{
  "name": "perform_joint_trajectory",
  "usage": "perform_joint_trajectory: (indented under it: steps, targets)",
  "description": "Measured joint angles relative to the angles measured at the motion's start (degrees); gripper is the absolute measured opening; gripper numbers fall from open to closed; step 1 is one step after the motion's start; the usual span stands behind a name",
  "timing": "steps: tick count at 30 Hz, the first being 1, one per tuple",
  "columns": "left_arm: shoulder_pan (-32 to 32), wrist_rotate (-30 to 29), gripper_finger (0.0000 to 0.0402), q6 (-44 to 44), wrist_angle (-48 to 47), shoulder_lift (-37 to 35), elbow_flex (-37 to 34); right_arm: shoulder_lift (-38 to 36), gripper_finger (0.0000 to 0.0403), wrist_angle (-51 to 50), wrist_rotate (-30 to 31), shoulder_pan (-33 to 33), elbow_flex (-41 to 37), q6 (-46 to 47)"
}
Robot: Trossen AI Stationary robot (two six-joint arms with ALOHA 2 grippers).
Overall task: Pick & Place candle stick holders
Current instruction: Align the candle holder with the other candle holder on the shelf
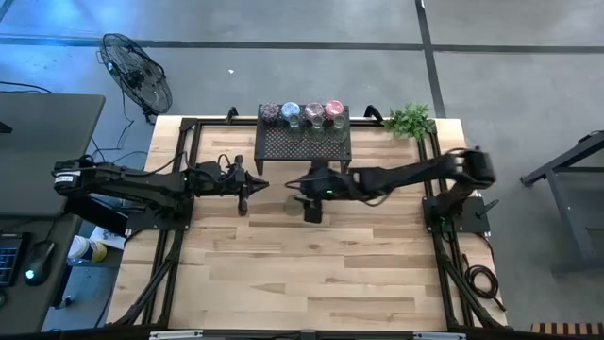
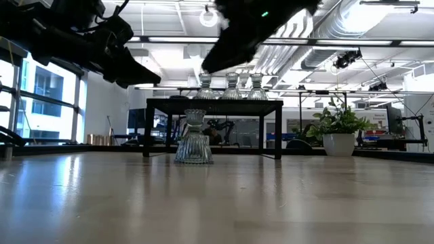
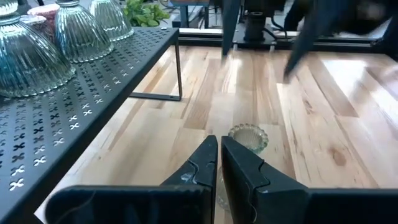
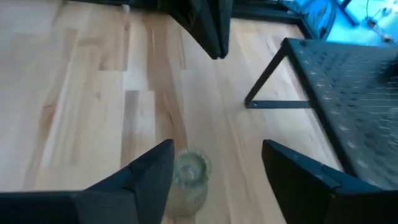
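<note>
1. Three clear candle stick holders (image 1: 306,114) sit on the black mesh rack (image 1: 304,144), in front of a row of four coloured pieces along its far edge — you can pick out mottled purple, pale blue, pale pink and pink from above.
2. One more clear holder (image 2: 193,138) stands on the wooden table (image 1: 311,274) just in front of the rack, between your two grippers and untouched by either.
3. Your right gripper (image 4: 217,180) hangs above that holder with its fingers spread wide; the right wrist view shows the glass just inside one finger, partly hidden by it.
4. Your left gripper (image 3: 220,163) hovers off the table near the rack's left front corner — its fingers pressed together, holding nothing, the clear holder just beyond the tips.
5. Green plant (image 1: 411,120) sits at the table's far right corner, beside the rack.
</note>
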Motion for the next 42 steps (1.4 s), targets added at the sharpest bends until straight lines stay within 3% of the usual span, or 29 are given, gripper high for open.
perform_joint_trajectory:
  steps: [3,9,15,21,28,35,42]
  targets:
    - [-2.19,-1.88,0.0019,-0.04,-0.16,0.37,0.53,-5.88,0.0210,1.21,0.17,0.86,-5.39,-0.66]
    - [-9.36,-11.51,0.0019,-1.93,-0.28,4.10,5.20,-16.44,0.0105,18.18,-0.84,1.69,-25.33,3.54]
    - [-12.78,-13.20,0.0019,-5.63,-3.65,11.69,11.85,-23.52,0.0010,29.95,-0.45,2.78,-38.14,6.82]
    - [-12.95,-13.23,0.0056,-12.12,-17.94,18.81,21.69,-27.19,0.0023,32.68,1.26,3.16,-41.10,7.24]
    - [-12.92,-13.57,0.0188,-17.25,-29.22,24.99,30.80,-27.40,0.0008,33.97,1.12,3.16,-41.04,7.16]
    - [-12.92,-13.69,0.0314,-16.21,-30.72,28.87,33.70,-27.40,0.0004,33.98,1.10,3.16,-41.04,7.15]
    - [-12.92,-19.14,0.0346,-14.62,-29.60,33.18,33.59,-27.38,0.0002,33.81,1.08,3.16,-41.03,7.10]
